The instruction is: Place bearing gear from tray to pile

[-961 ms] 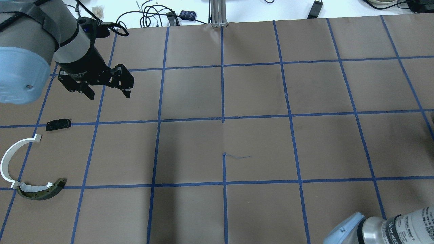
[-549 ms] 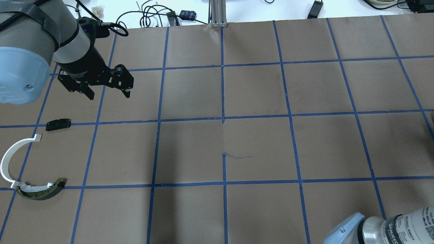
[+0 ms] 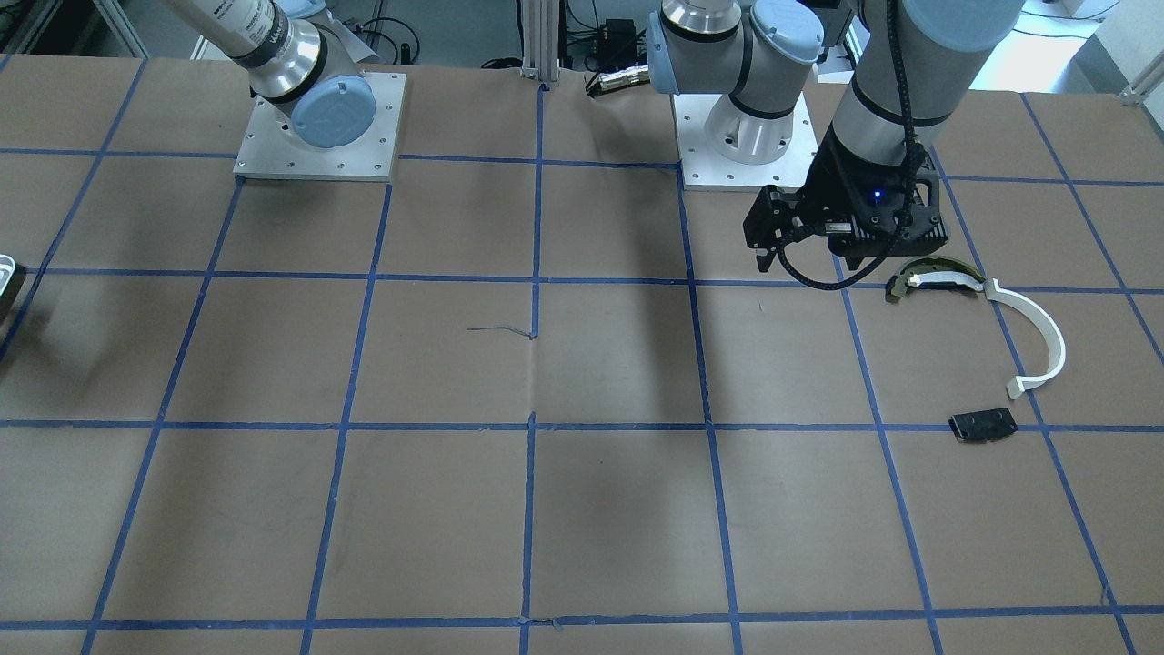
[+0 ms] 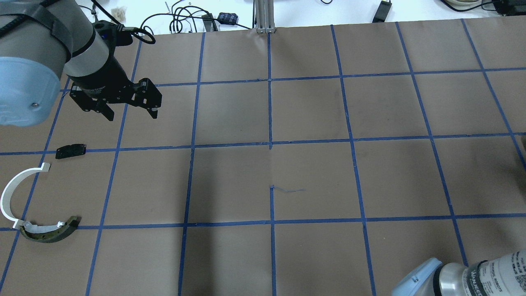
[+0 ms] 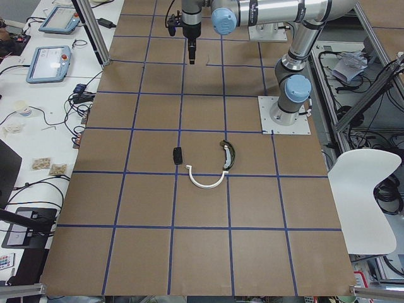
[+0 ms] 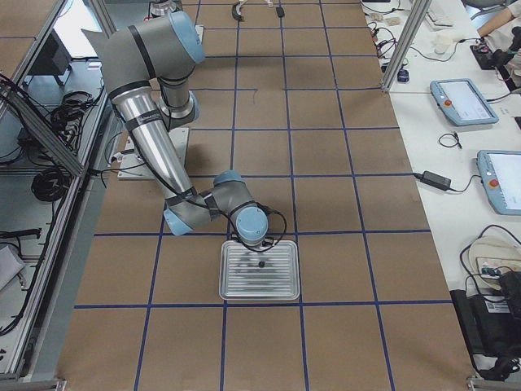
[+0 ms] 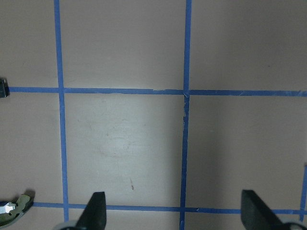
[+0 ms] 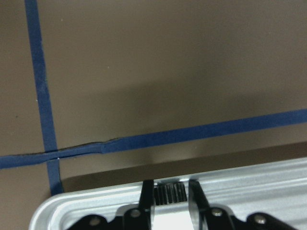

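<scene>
Six views, read in turn.

**Front-facing.** You see the left gripper (image 3: 773, 250) hanging over the worktop (image 3: 546, 509), with its jaws hard to read from this side. The pile (image 3: 987, 289) lies just beside it: dark curved piece (image 3: 928, 276), white arc (image 3: 1037, 337) and black plate (image 3: 982, 425). The tray (image 3: 5, 277) is a mere sliver at the opposite edge.

**Overhead.** The left gripper (image 4: 131, 114) has its jaws spread wide with nothing between them, and it points straight down. The right arm (image 4: 464, 275) is cut off at the corner, its gripper out of frame.

**Exterior left.** The left gripper (image 5: 191, 55) points straight down from an outstretched forearm.

**Exterior right.** Only here do you see the whole tray (image 6: 281, 285) (image 6: 260, 259). The right arm is folded low, with the right gripper over the tray's robot-side edge.

**Left wrist.** Two fingertips (image 7: 96, 211) stand well apart above bare paper. The curved piece and the plate are clipped by the frame's left edge.

**Right wrist.** Only here does the bearing gear (image 8: 169, 193) show. It is small, dark and toothed, between the closing jaws of the right gripper (image 8: 169, 190) at the tray rim (image 8: 268, 182). You cannot tell whether it touches the tray.
</scene>
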### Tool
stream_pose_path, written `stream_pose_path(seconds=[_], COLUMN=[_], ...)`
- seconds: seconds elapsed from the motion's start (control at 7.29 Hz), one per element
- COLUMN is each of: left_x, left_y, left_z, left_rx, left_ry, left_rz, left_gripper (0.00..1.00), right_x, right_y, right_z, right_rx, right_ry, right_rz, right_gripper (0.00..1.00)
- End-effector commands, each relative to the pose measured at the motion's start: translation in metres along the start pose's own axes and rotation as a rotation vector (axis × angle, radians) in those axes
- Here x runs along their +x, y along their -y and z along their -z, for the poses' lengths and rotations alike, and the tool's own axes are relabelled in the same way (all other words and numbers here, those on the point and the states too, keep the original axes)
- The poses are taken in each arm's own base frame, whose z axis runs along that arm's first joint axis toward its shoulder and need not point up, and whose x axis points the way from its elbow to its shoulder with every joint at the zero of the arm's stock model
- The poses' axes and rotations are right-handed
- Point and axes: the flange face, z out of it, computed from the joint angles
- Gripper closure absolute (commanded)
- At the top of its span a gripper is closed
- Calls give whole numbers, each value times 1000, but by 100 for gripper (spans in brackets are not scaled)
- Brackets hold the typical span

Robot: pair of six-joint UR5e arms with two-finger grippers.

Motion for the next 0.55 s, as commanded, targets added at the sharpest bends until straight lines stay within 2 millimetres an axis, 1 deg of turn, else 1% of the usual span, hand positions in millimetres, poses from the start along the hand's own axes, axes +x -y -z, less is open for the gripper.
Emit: stream_pose_path(seconds=[0.0,0.14,0.27,0.41], left_x=[0,0,0,-1], left_y=[0,0,0,2], left_z=[1,1,1,3], left_rx=[3,2,2,17], left_ry=[1,1,1,2], left_rz=[-2,-2,-3,-1], left_gripper=[0,0,0,0], right_x=[0,0,0,-1], right_y=[0,0,2,6], right_z=[1,2,10,25], right_rx=[-3,-6,-18,-40], right_ry=[0,-1,-7,-21], right_rz=[-6,-12,-17,-39], right_gripper=[73,74,74,74])
